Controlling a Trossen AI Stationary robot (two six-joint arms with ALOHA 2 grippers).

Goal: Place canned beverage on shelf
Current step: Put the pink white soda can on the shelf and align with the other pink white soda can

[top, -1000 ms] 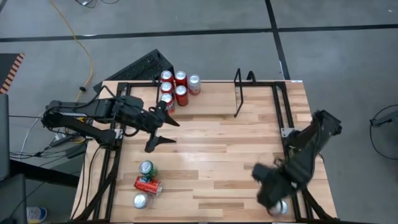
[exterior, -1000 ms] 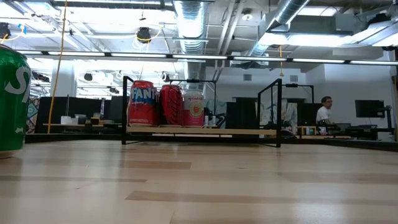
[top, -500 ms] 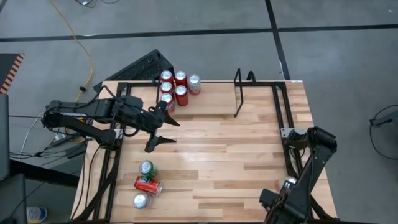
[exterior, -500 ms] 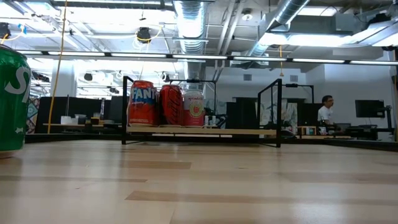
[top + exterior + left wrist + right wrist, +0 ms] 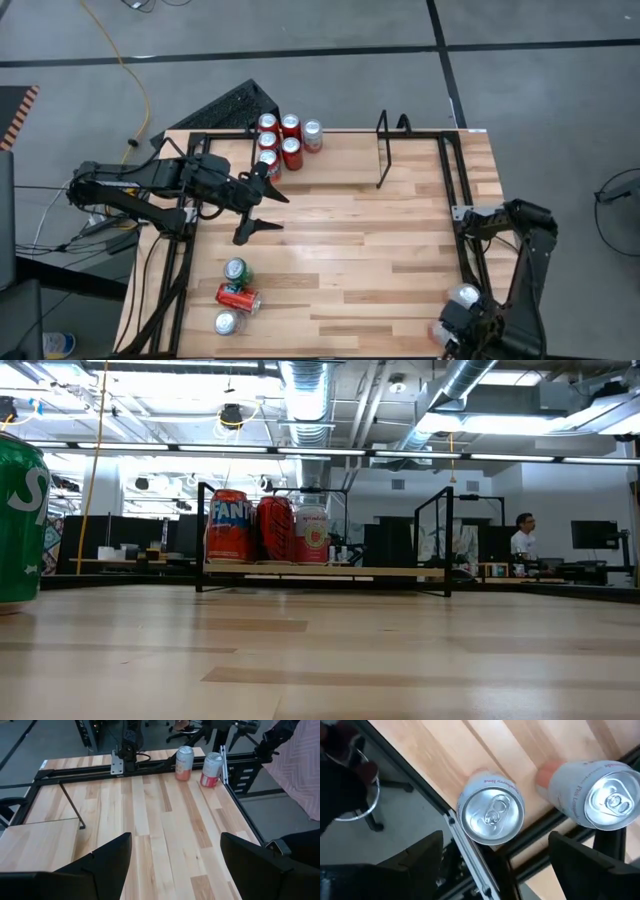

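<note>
Two pale upright cans stand at the table's near right corner, one (image 5: 491,815) beside the black rail and one (image 5: 610,802) next to it. My right gripper (image 5: 502,870) hangs open above them, pointing down, with the first can ahead of the gap between its fingers and nothing touched. One of these cans (image 5: 463,296) shows beside that gripper (image 5: 455,328) in the high view. The shelf (image 5: 325,571) at the far edge carries several red and pink cans (image 5: 283,140) standing on their bases. My left gripper (image 5: 255,205) waits open above the table's left half.
A green can (image 5: 236,270), a red can lying on its side (image 5: 238,297) and a silver-topped can (image 5: 227,322) sit near the front left. Black rails (image 5: 462,190) edge the table. The shelf's right end loop (image 5: 384,150) stands upright. Bare wood lies in the middle.
My right arm has swung from over the near right part of the table toward the near right corner, sinking a little and rolling its wrist, and now hangs over the two cans there. One of these cans, covered by the arm before, now shows.
</note>
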